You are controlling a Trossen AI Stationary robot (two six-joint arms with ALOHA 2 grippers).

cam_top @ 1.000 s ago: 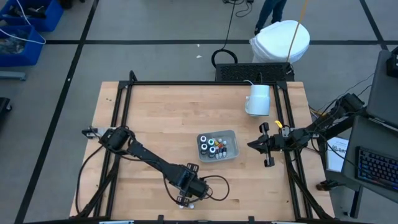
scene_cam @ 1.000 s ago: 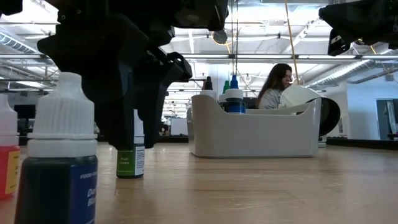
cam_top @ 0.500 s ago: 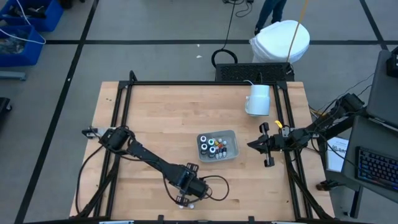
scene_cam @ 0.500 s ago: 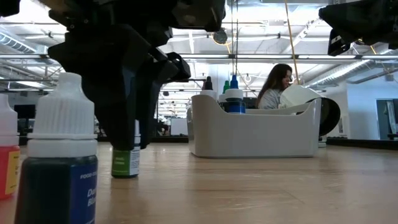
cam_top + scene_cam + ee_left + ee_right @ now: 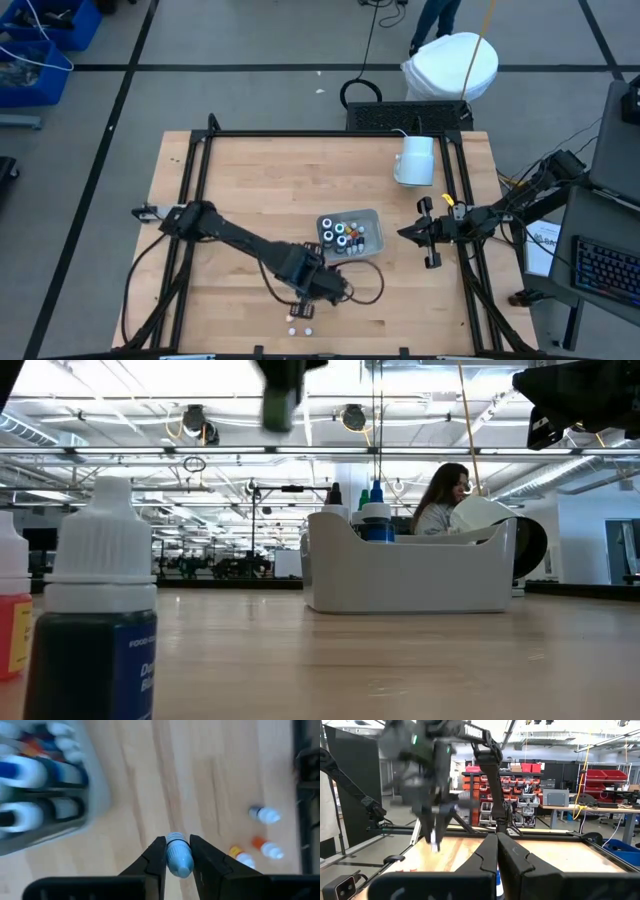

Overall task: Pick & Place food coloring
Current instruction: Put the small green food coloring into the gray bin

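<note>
Bottle, white-capped, clamped between the left gripper fingers, held above the table just beside the tray. Tray already holds several bottles and pots. Three more bottles stand on the wood near the front edge. Right gripper closed and empty, beside the tray, mug behind

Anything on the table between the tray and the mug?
Nothing: in the high view, only bare wood lies between the grey tray and the white mug.
</note>
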